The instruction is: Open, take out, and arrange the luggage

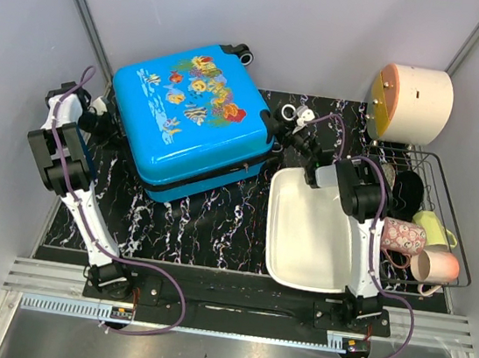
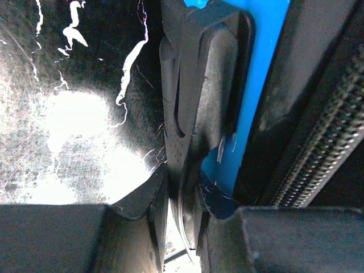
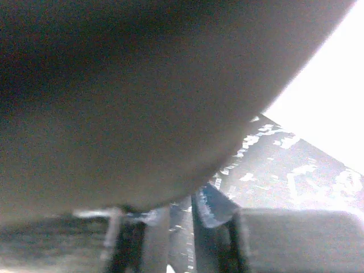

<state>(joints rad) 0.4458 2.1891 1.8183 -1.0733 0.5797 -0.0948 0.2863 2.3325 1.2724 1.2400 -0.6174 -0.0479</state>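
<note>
The bright blue luggage (image 1: 190, 115) with its fish print lies flat and closed on the black marbled mat (image 1: 206, 228), wheels (image 1: 238, 53) toward the right. My left gripper (image 1: 105, 126) is at its left side. In the left wrist view the gripper (image 2: 182, 219) is shut on a black trim piece (image 2: 196, 108) that runs along the blue shell (image 2: 259, 85). My right gripper (image 1: 296, 138) is at the luggage's right front corner. In the right wrist view the gripper (image 3: 182, 233) has its jaws almost together, with only mat showing between them. A blurred dark shape (image 3: 131, 96) fills that view.
A white basin (image 1: 311, 241) sits on the mat under the right arm. A wire rack (image 1: 455, 252) at the right holds a pink mug (image 1: 404, 236), a yellow-green mug (image 1: 434, 225), a peach mug (image 1: 437, 267) and a black bowl (image 1: 409, 188). A cream drum (image 1: 413, 103) stands behind.
</note>
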